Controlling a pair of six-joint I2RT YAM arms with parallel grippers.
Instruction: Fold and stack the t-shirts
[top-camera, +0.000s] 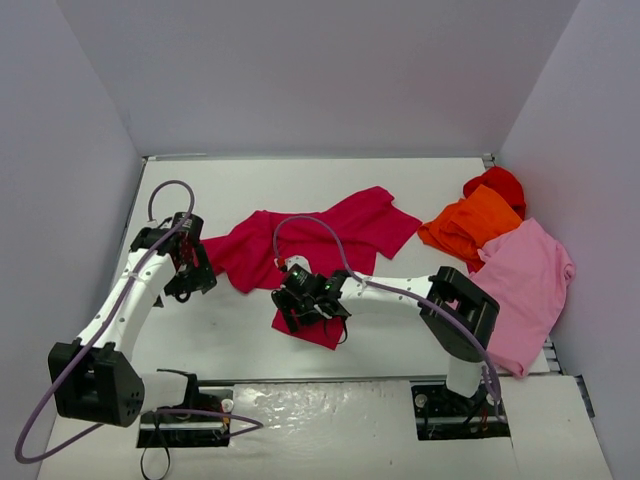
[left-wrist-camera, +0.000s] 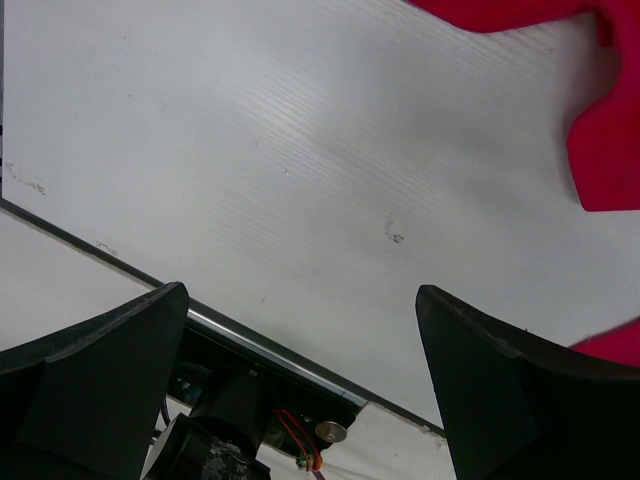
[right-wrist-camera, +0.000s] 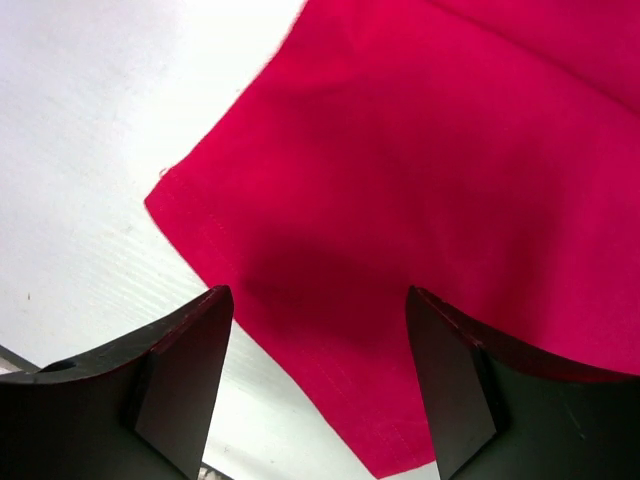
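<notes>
A white table (top-camera: 300, 190) with a fine ribbed grain is boxed in by a pale grey far wall (top-camera: 320, 70), left wall (top-camera: 60, 200) and right wall (top-camera: 590, 150). A small dark scuff (left-wrist-camera: 395, 235) marks its surface.

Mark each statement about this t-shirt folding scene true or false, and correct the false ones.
1. The crimson t-shirt lies spread out and unfolded in the middle of the table. True.
2. The left end effector is clamped on the crimson t-shirt. False: it is open above bare table beside that shirt, holding nothing.
3. The orange t-shirt, the bright red t-shirt and the light pink t-shirt lie bunched together at the table's right side. True.
4. The right end effector hangs over the light pink t-shirt. False: it is open above a near corner of the crimson t-shirt.
</notes>
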